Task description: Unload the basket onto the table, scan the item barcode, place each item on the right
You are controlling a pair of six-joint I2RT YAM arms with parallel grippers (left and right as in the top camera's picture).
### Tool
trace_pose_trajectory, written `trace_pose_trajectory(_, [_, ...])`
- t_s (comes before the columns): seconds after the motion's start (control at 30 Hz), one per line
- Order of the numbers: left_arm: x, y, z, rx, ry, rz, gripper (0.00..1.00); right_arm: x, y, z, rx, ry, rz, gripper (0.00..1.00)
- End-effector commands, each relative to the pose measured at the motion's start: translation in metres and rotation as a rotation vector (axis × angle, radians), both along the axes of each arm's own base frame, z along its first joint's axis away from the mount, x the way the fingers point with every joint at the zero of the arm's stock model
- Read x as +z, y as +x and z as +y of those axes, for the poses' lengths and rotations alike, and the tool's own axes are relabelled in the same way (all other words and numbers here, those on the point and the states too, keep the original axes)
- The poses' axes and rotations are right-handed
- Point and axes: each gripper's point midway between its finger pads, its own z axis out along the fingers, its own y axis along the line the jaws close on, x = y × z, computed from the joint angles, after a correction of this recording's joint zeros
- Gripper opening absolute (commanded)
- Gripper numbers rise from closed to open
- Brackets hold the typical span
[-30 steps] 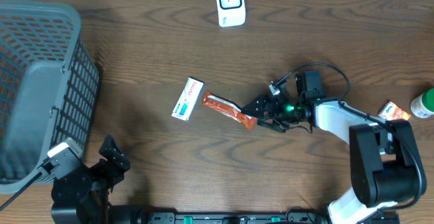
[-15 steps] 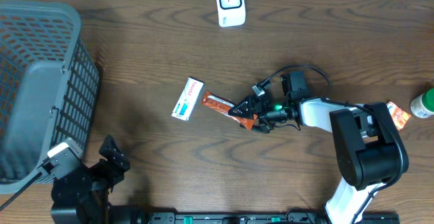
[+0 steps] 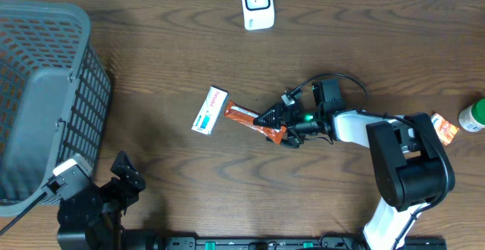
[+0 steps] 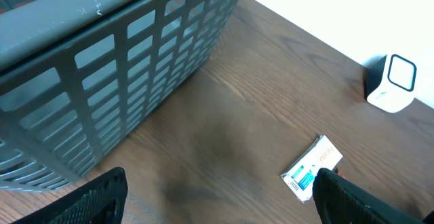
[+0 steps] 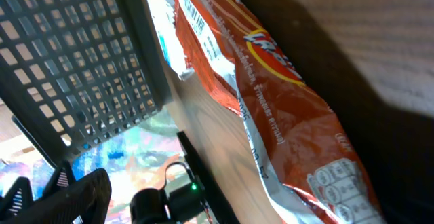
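Orange snack packet (image 3: pixel 244 117): lying mid-table, just beside white box (image 3: pixel 210 110). Right gripper (image 3: pixel 274 127): straddling its other end, jaws gaping wide, holding nothing. Risk: fingers pinching only slick film, packet slipping free

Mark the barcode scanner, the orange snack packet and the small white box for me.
barcode scanner (image 3: pixel 258 4), overhead view, middle of its white face.
orange snack packet (image 3: pixel 244 117), overhead view, its free left end.
small white box (image 4: pixel 313 163), left wrist view, centre of its printed top.
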Motion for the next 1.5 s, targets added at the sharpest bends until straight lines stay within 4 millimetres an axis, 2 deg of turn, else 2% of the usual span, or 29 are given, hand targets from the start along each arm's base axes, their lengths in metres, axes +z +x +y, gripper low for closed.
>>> trace_pose_trajectory(0.0, [0.002,-0.002,0.002,0.014,-0.005,-0.009,0.88,-0.110,-0.012,-0.051,-0.162,-0.457,0.105,0.98])
trace_pose_trajectory(0.1, [0.002,-0.002,0.002,0.014,-0.005,-0.009,0.88,-0.116,-0.014,-0.051,-0.165,-0.456,0.127,0.91])
trace_pose_trajectory(0.17, [0.002,-0.002,0.002,0.014,-0.005,-0.009,0.88,-0.118,-0.014,-0.050,-0.167,-0.452,0.131,0.81])
trace_pose_trajectory(0.23, [0.002,-0.002,0.002,0.014,-0.005,-0.009,0.88,-0.119,-0.013,-0.050,-0.167,-0.452,0.130,0.59])
trace_pose_trajectory(0.3, [0.002,-0.002,0.002,0.014,-0.005,-0.009,0.88,-0.119,-0.012,-0.051,-0.170,-0.460,0.127,0.27])
trace_pose_trajectory(0.33, [0.002,-0.002,0.002,0.014,-0.005,-0.009,0.88,-0.120,-0.012,-0.051,-0.172,-0.463,0.126,0.15])
trace_pose_trajectory(0.37, [0.002,-0.002,0.002,0.014,-0.005,-0.009,0.88,-0.120,-0.012,-0.052,-0.173,-0.465,0.125,0.04])
trace_pose_trajectory(0.4, [0.002,-0.002,0.002,0.014,-0.005,-0.009,0.88,-0.120,-0.012,-0.052,-0.173,-0.466,0.125,0.01])
trace_pose_trajectory(0.53, [0.002,-0.002,0.002,0.014,-0.005,-0.009,0.88,-0.116,-0.005,-0.047,-0.140,-0.437,0.048,0.01])
trace_pose_trajectory(0.67, [0.002,-0.002,0.002,0.014,-0.005,-0.009,0.88,-0.102,0.007,-0.037,-0.081,-0.362,-0.091,0.01])
trace_pose_trajectory(0.77, [0.002,-0.002,0.002,0.014,-0.005,-0.009,0.88,-0.083,0.013,-0.030,-0.005,-0.318,-0.240,0.01])
trace_pose_trajectory(0.9, [0.002,-0.002,0.002,0.014,-0.005,-0.009,0.88,-0.045,0.015,-0.020,0.130,-0.261,-0.481,0.01])
trace_pose_trajectory(1.03, [0.002,-0.002,0.002,0.014,-0.005,-0.009,0.88,-0.012,0.005,-0.017,0.241,-0.259,-0.641,0.01])
trace_pose_trajectory(1.13, [0.002,-0.002,0.002,0.014,-0.005,-0.009,0.88,0.006,-0.006,-0.019,0.297,-0.262,-0.695,0.01])
trace_pose_trajectory(1.27, [0.002,-0.002,0.002,0.014,-0.005,-0.009,0.88,0.017,-0.029,-0.029,0.384,-0.289,-0.708,0.01])
trace_pose_trajectory(1.47, [0.002,-0.002,0.002,0.014,-0.005,-0.009,0.88,0.065,-0.045,-0.019,0.431,-0.157,-0.847,0.01])
